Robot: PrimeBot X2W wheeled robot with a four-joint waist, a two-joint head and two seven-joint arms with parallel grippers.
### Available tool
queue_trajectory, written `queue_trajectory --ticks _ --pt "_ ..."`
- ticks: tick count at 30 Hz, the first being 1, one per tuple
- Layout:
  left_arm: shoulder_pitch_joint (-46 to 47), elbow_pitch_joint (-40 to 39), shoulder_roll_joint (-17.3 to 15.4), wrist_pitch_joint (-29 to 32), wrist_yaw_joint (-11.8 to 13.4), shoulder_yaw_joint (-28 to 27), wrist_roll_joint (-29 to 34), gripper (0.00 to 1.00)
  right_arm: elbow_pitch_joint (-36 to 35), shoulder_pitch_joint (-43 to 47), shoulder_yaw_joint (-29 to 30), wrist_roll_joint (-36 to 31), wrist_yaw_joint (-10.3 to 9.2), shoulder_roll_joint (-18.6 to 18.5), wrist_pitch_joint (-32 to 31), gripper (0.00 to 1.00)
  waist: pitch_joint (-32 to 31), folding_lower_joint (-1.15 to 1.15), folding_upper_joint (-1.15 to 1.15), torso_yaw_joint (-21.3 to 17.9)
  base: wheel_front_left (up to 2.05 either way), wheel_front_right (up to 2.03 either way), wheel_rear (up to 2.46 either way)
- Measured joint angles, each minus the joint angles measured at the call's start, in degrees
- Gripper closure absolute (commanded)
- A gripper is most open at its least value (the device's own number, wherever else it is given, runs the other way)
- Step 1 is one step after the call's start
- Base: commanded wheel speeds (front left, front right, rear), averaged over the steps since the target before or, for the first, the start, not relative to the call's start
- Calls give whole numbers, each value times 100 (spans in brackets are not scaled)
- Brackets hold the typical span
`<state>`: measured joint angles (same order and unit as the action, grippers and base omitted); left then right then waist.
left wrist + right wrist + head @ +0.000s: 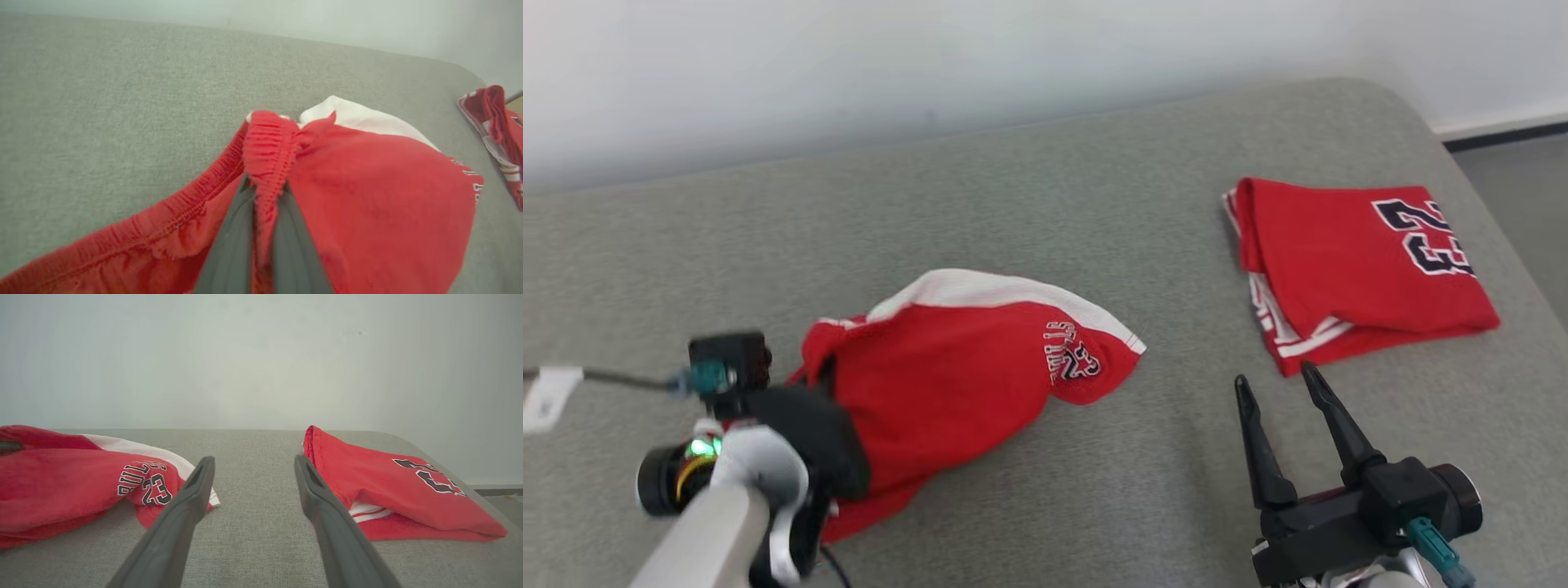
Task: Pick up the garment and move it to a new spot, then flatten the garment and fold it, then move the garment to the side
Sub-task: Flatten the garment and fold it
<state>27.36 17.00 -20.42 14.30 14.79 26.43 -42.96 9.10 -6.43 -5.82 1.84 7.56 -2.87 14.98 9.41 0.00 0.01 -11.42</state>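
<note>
The garment (964,367) is a pair of red shorts with a white side panel and a "23" print, crumpled on the grey padded surface (1054,204) left of centre. My left gripper (821,380) is at its left end, shut on the gathered elastic waistband (267,143). In the left wrist view the waistband is pinched between the two dark fingers (233,245), and the cloth bunches up around the left gripper (265,183). My right gripper (1276,376) hovers open at the lower right, apart from the shorts (61,477). Nothing lies between the right gripper's (254,459) jaws.
A folded red jersey (1356,261) with a dark "23" lies at the right, just beyond my right fingertips; it shows also as the jersey (388,486) in the right wrist view. A pale wall runs behind the surface. The surface's right edge drops to the floor (1527,188).
</note>
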Motion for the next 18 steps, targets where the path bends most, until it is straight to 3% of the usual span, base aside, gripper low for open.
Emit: queue_trajectory --ticks 6,11,12,13,14,15,18 --pt "-1215 -1527 -377 -62 441 286 331 100 -77 74 34 -96 0 -2 -71 0 -70 0 0 456 0 0 0" --pt "-1929 -2075 -445 -172 650 460 437 100 -114 78 9 -102 0 -18 -136 0 -124 0 0 825 0 0 0" --pt "-2024 -2092 -435 -213 694 500 463 76 -112 80 -3 -102 0 -26 -144 0 -135 -1 0 893 0 0 0" --pt "-2101 -2073 -419 -252 691 526 465 24 -113 82 -22 -102 0 -30 -158 0 -148 -1 -1 954 0 0 0" --pt "-2178 -2023 -378 -269 702 542 458 24 -116 82 -27 -101 0 -32 -180 0 -162 -1 0 1011 0 0 0" --pt "-2257 -1978 -325 -269 739 559 411 0 -120 82 -33 -101 0 -32 -185 0 -176 -1 0 1060 0 0 0" --pt "-2468 -1861 -211 -312 812 558 321 0 -124 86 -29 -101 0 -44 -189 0 -235 0 0 1166 0 0 0"
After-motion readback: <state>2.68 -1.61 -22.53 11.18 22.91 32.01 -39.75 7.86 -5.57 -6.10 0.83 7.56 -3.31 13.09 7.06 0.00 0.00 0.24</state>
